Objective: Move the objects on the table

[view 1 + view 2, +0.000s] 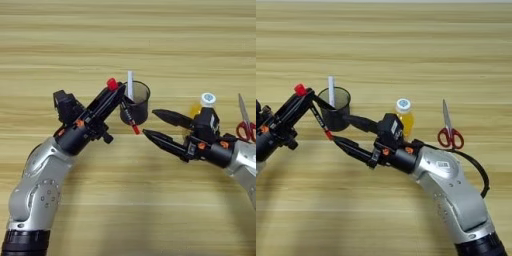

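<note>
A thin black pen with a red cap (130, 118) hangs slanted in front of a dark see-through cup (141, 100), red end lowest. My left gripper (119, 96) reaches in from the lower left and is shut on the pen's upper end, right at the cup's left rim. A small red piece (111, 83) shows on top of its fingers. My right gripper (149, 123) comes from the right and is open, one finger beside the cup's base, the other just right of the pen's red end (329, 135). Both sit above the table (125, 200).
A white stick (130, 85) stands in the cup. A small yellow bottle with a white cap (404, 114) stands behind my right wrist. Scissors with red handles (449, 131) lie further right.
</note>
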Controlling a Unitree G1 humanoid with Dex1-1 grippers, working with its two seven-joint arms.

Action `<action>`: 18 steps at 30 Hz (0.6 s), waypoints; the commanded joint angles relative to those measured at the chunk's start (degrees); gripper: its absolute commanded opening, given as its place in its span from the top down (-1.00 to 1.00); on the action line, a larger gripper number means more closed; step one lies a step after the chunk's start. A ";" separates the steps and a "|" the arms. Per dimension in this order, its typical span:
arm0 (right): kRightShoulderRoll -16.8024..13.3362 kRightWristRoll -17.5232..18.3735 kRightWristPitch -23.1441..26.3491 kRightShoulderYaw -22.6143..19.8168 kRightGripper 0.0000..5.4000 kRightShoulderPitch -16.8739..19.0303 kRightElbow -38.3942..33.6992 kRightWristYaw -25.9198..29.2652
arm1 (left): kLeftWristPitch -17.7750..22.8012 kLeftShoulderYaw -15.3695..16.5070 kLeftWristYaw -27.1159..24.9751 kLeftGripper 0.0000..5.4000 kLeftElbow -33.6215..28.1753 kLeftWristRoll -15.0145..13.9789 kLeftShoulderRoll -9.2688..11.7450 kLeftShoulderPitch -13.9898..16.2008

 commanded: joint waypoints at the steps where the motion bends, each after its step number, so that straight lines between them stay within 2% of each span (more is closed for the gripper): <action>1: 0.13 2.95 1.57 -1.78 -0.20 -0.55 -1.78 -0.15 | -2.04 0.67 0.79 0.83 1.13 2.32 -0.10 -1.46; 7: 1.33 6.96 1.71 -4.82 -0.45 -2.19 -3.60 -1.41 | -6.11 1.17 2.08 0.83 3.36 6.08 -0.30 -4.64; 12: 4.50 9.74 -0.66 -10.85 -0.66 -7.06 -3.23 -6.34 | -7.73 1.61 2.69 0.83 5.02 7.25 -0.53 -6.87; 15: 6.24 8.55 -3.96 -14.52 -0.75 -10.50 -1.56 -9.59 | -8.68 1.55 2.72 0.83 5.58 8.06 -0.65 -7.35; 18: 7.19 5.48 -8.39 -17.23 -0.89 -13.56 2.04 -11.98 | -9.11 1.33 2.96 0.83 6.18 8.23 -0.89 -7.94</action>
